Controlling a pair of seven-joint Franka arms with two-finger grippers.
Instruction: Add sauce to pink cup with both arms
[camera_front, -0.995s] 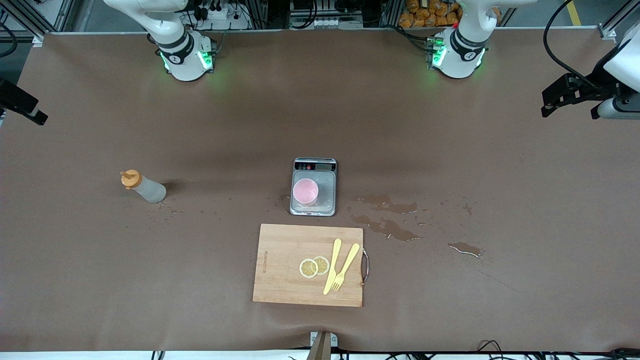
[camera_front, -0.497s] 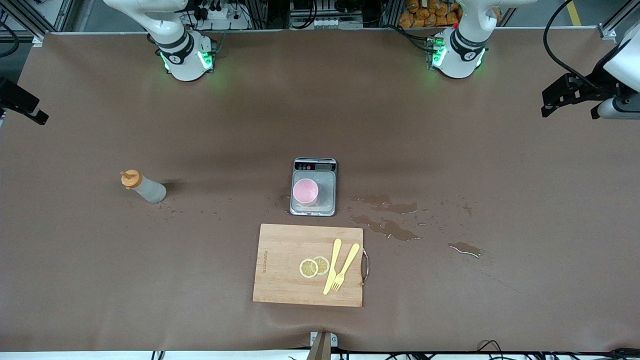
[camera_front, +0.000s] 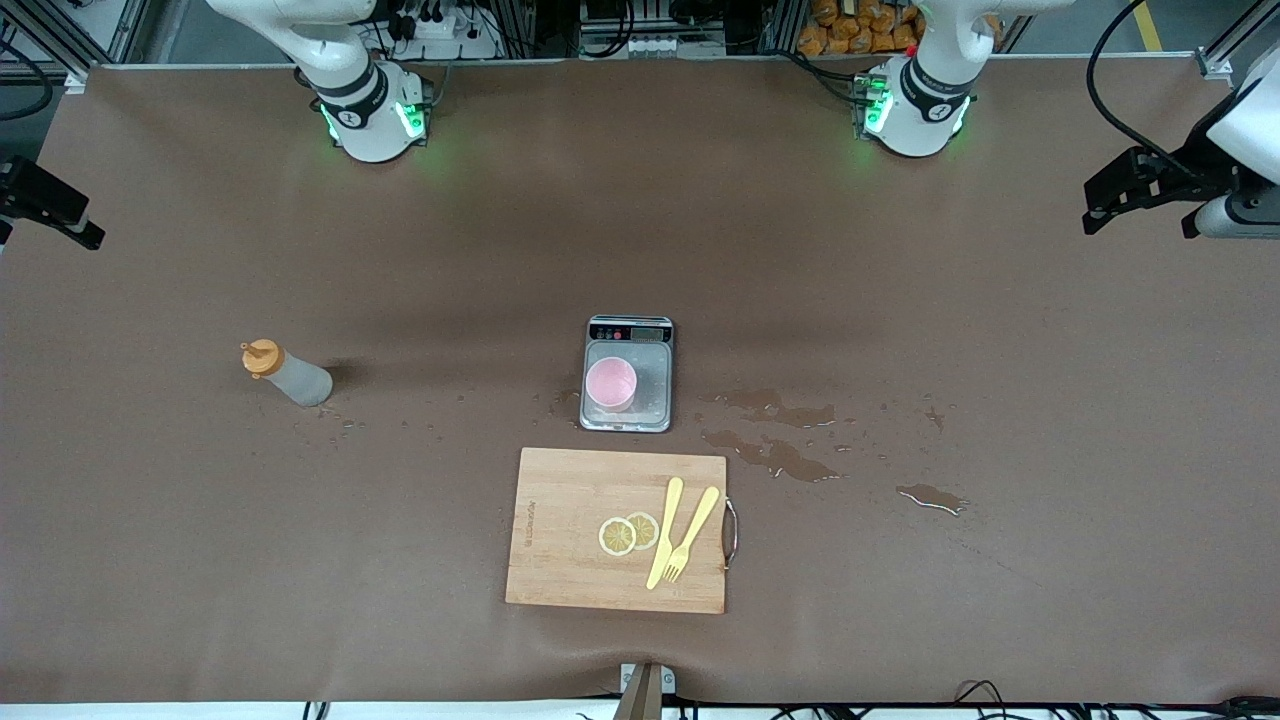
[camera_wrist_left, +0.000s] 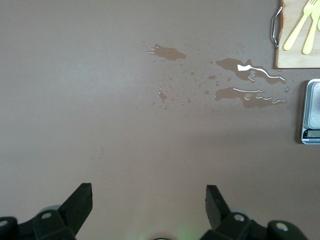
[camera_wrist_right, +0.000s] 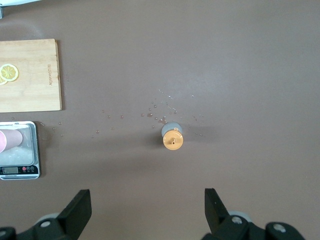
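Observation:
The sauce bottle stands upright toward the right arm's end of the table, grey-white with an orange cap; it also shows from above in the right wrist view. The pink cup stands on the scale at mid table, and its edge shows in the right wrist view. My right gripper is open and empty, high over the table beside the bottle; it shows at the front view's edge. My left gripper is open and empty, over bare table near the spills; it also shows in the front view.
A wooden cutting board with two lemon slices and a yellow knife and fork lies nearer the camera than the scale. Wet spills spread toward the left arm's end. Small drops lie by the bottle.
My right gripper has shifted slightly at the view's edge. The left arm, the bottle and the cup have not moved.

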